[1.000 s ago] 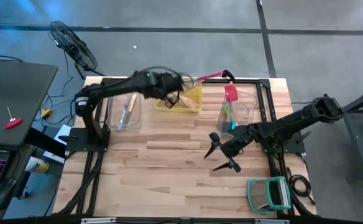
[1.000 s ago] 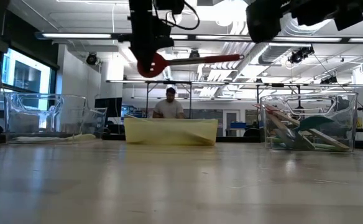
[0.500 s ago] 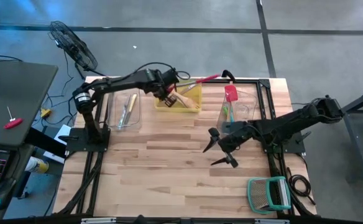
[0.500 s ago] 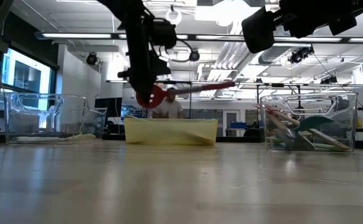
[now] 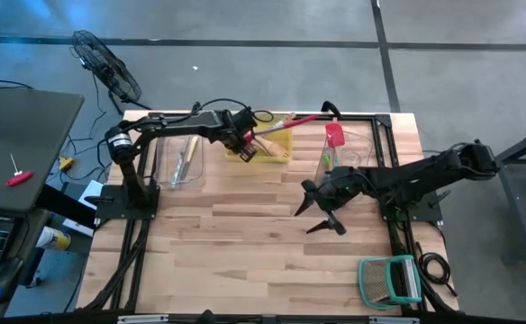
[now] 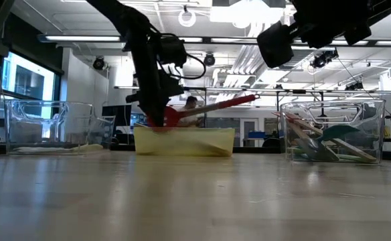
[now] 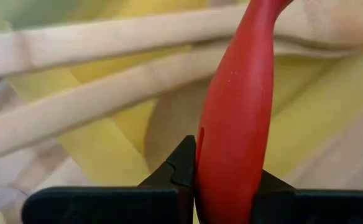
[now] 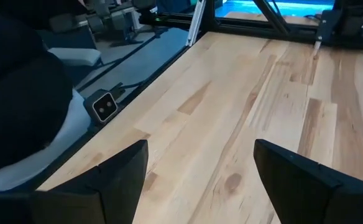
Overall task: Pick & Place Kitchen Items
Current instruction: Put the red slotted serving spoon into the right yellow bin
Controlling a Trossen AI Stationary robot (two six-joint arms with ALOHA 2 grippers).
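Left gripper clamps one red spatula over two wooden spoons.

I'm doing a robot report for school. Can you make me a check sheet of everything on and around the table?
Surface: wooden table, bare planks in the middle.
Job's things: red utensil held over the yellow tray, its spoon end low at the tray; wooden utensils lie in the tray; red spatula and others stand in the right clear bin; utensils lie in the left clear bin.
Clutter: teal-framed rack at the table's near right corner.
Claws: left claw shut on the red utensil; right claw open, empty, above the table.
Cables: black cables beside the rack.
Surroundings: fan on the floor; person behind the tray.
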